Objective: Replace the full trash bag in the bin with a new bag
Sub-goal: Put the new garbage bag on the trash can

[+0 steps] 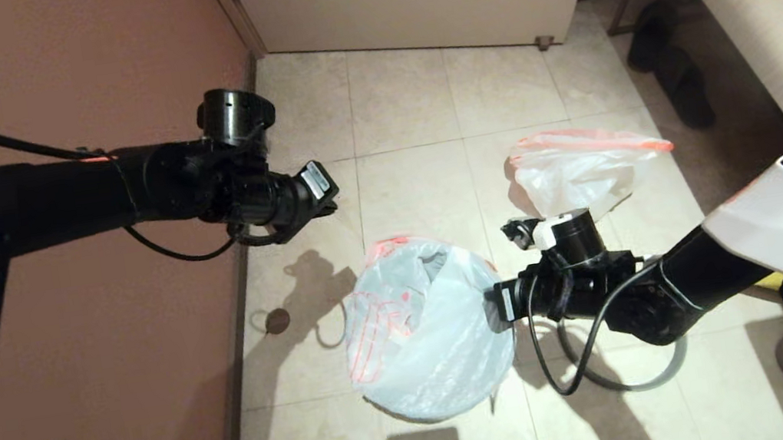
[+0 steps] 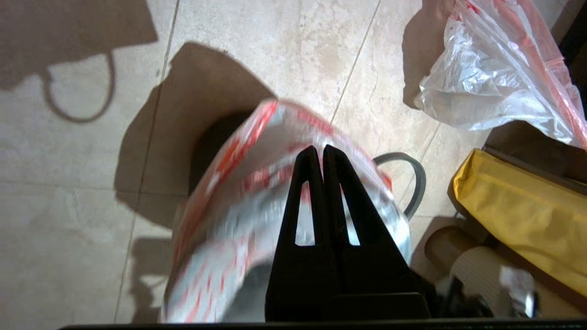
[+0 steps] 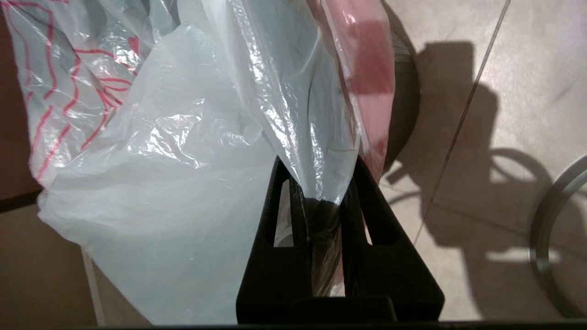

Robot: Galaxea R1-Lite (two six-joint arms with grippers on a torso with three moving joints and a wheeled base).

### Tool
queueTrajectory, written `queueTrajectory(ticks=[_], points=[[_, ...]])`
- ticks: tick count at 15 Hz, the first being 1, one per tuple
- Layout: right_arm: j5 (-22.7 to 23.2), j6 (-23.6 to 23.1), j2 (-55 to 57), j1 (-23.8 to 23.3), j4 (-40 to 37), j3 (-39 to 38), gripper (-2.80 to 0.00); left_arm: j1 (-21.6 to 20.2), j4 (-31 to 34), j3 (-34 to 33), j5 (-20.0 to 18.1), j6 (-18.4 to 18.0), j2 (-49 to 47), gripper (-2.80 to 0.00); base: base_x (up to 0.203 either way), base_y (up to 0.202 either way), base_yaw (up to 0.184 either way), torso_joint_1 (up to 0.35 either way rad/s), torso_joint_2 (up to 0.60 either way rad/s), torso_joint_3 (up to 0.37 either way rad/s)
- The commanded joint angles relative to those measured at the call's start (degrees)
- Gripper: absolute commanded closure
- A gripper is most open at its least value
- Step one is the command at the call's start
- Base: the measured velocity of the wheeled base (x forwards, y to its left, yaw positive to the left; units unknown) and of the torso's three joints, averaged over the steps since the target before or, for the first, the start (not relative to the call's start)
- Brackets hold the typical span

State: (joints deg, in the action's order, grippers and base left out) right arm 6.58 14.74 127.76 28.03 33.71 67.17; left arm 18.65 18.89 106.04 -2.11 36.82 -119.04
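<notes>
The new bag lay draped over the bin on the floor. The right gripper was at the bag's side, its jaws parted around a fold of the film. The left gripper hung in the air above, jaws together and empty. The full bag sat on the tiles nearby, beyond the right arm. A grey ring lay beside the bin.

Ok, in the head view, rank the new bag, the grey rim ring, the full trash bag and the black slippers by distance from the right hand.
1. new bag: between the right hand's parted fingers, draped over the bin.
2. grey rim ring: on the floor under the right arm.
3. full trash bag: on the floor beyond the wrist.
4. black slippers: far right, by the bench.
</notes>
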Motion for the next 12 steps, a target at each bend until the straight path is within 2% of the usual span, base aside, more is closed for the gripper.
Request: queueTrajectory(ticks=[1,2,4,8,12], points=[[-0.06,-1.86,6.59,-0.54,2.21,2.11,0.0,-0.86,7.33,4.58,-0.3,0.2,1.51,0.0,0.0,0.0,0.0,0.0,0.0,0.0],[-0.74,-3.69,7.88,-0.66,2.88,2.74,-2.8,-0.75,7.97,4.53,-0.49,0.19,1.97,0.0,0.0,0.0,0.0,0.0,0.0,0.0],[-1.65,-4.08,7.27,-0.62,4.39,2.15,-2.8,0.36,9.06,4.53,-0.6,-0.05,2.02,0.0,0.0,0.0,0.0,0.0,0.0,0.0],[-2.73,-4.02,-0.67,-0.61,3.99,-1.91,-2.8,2.12,11.37,4.35,-0.44,-3.18,2.3,0.0,0.0,0.0,0.0,0.0,0.0,0.0],[-3.0,-4.09,-10.86,-0.01,-0.79,-6.71,-2.8,2.18,12.56,4.5,-0.35,-4.4,2.18,0.0,0.0,0.0,0.0,0.0,0.0,0.0]])
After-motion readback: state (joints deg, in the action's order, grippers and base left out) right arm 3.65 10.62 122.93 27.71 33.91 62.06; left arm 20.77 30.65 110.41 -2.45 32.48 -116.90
